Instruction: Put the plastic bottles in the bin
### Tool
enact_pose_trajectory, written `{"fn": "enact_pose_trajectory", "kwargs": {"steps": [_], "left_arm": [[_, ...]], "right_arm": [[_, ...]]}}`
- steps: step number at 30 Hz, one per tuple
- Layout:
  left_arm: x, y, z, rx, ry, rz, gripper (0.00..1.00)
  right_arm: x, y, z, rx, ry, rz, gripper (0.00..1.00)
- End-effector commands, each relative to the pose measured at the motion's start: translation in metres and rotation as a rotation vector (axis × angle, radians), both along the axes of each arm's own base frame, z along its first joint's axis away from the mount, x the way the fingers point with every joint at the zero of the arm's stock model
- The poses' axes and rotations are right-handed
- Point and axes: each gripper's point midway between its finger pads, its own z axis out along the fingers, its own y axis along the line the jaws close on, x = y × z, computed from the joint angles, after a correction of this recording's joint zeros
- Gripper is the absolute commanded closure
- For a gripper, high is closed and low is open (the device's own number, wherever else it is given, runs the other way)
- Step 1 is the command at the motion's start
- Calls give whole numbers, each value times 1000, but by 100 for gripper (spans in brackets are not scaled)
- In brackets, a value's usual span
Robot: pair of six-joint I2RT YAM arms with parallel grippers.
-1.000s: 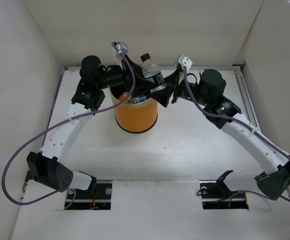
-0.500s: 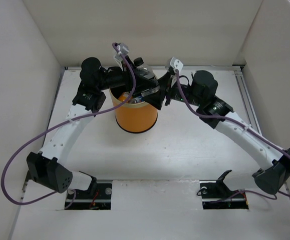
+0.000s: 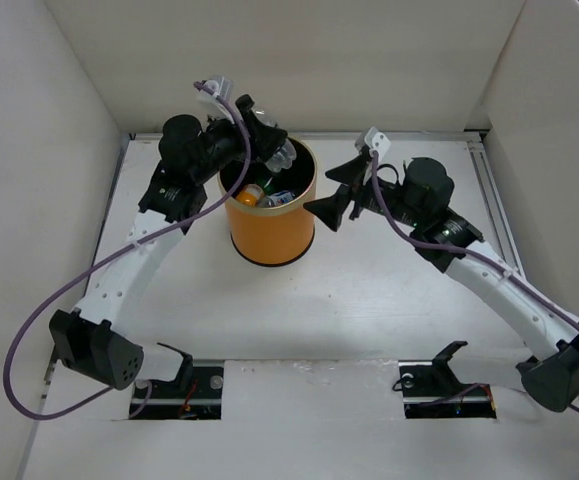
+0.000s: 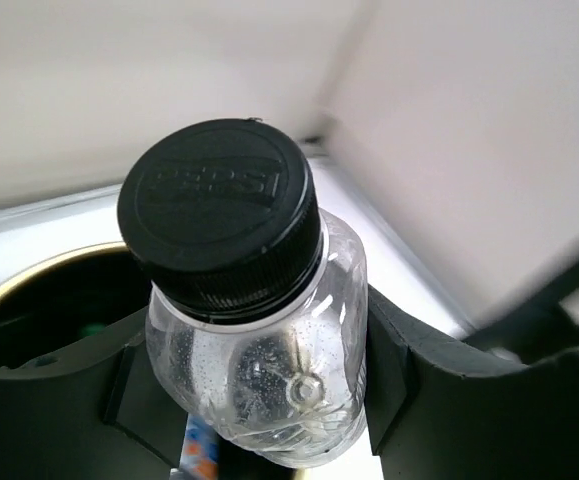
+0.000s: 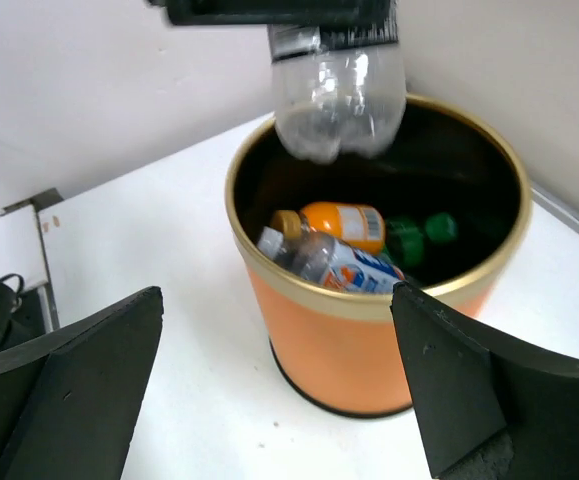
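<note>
The round orange bin (image 3: 272, 228) stands at the back of the table. My left gripper (image 3: 266, 146) hangs over its far rim, shut on a small clear bottle with a dark cap (image 3: 281, 153). In the left wrist view that bottle (image 4: 259, 360) sits cap up between the black fingers (image 4: 409, 370) of the left gripper (image 4: 259, 400). My right gripper (image 3: 335, 196) stands open and holds nothing, just right of the bin (image 5: 369, 340). Inside lie an orange bottle (image 5: 344, 225), a clear bottle with a white-blue label (image 5: 334, 262) and a green bottle (image 5: 409, 238).
White walls close in the table on the left, back and right. Two dark cut-outs (image 3: 179, 390) with the arm mounts lie along the near edge. A metal rail (image 3: 489, 180) runs along the right side.
The left gripper shut on the dark-capped bottle, which the right gripper had held. The right gripper opened and drew back to the right. The left gripper moved back-left with the bottle.
</note>
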Motion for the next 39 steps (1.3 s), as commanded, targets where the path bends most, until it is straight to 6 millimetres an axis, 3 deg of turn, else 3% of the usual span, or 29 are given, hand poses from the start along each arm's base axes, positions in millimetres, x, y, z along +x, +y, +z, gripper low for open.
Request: {"fn": "enact_pose_trajectory", "kwargs": {"steps": [1,3,5,6,8,9,10,14,15,17,20,21,22,23,25,29,34,35,36,39], "left_arm": [[43,42,0,61,-12,307,100],[54,53,-6,83,0,389,99],[66,62,-20,112,27,453,88],[69,60,-25,118,36,453,66],[75,58,-43,150,81,449,32],[74,55,-36,133,76,438,17],[75,53,-45,146,96,424,0],[65,54,-25,125,65,412,0],[56,56,-12,107,39,404,0],[47,60,3,100,3,406,0],[23,73,36,84,-58,418,0],[18,78,45,75,-69,437,0],[6,89,62,56,-93,472,0],[0,97,70,56,-108,497,0],[-20,115,91,28,-137,554,0],[-54,158,102,-24,-119,708,0],[-95,179,78,-44,-68,742,0],[-98,182,60,-38,-30,751,0],[-117,193,60,-60,-39,770,0],[-143,207,44,-75,-37,790,0]], "right_arm": [[-3,-23,10,6,-46,-52,0],[-7,-32,6,2,-41,-64,0],[-10,-38,6,-3,-47,-73,0],[-12,-39,4,-4,-47,-73,0],[-14,-45,5,-6,-44,-84,0],[-15,-50,7,-10,-53,-93,0],[-19,-53,9,-9,-55,-93,0],[-25,-72,21,-45,-68,-169,0],[-23,-83,13,-83,-34,-222,0],[-30,-102,32,-83,-53,-296,0],[-38,-139,44,-114,-41,-453,0],[-44,-153,52,-115,-56,-497,0],[-47,-170,46,-150,-26,-569,0],[-54,-182,61,-146,-49,-604,0],[-63,-200,67,-159,-41,-666,0],[-94,-241,86,-165,-68,-771,0],[-129,-271,106,-117,-115,-815,0],[-133,-273,107,-107,-123,-817,0],[-140,-277,110,-95,-131,-818,0],[-159,-292,116,-66,-164,-832,0]]}}
